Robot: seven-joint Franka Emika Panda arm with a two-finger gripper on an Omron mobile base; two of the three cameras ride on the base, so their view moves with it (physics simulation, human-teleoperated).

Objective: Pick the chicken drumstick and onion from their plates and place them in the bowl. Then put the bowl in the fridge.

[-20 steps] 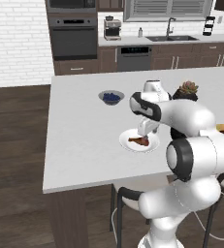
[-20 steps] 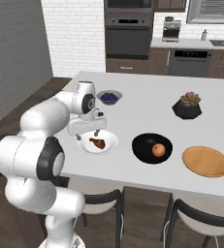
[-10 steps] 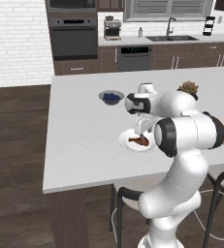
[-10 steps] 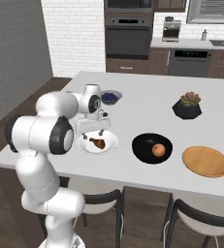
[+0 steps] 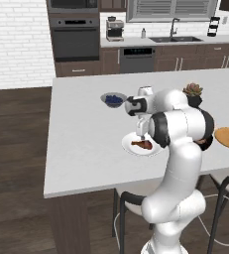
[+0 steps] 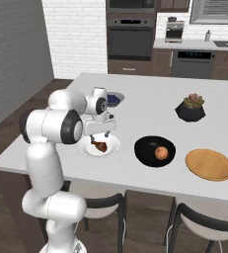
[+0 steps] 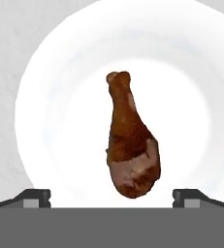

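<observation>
A: How do the fingers (image 7: 111,196) stand?
B: Spread wide and empty, one tip on either side of the chicken drumstick's (image 7: 129,140) meaty end, just above it, gripping nothing.
A: And the drumstick itself?
B: Lying flat in the middle of the white plate (image 7: 45,121), narrow bone end pointing away from the hand. That plate sits near the front edge of the bench (image 6: 150,106), toward its left end.
A: The onion?
B: The onion (image 6: 160,152) is in the black bowl (image 6: 147,150), just right of the white plate, also near the front edge.
A: Anything else there?
B: The wooden plate (image 6: 209,164) sits bare, right of the bowl toward the front right corner. The blueberry bowl (image 6: 114,99) is behind the hand, and a potted plant (image 6: 190,107) stands further back on the right.
</observation>
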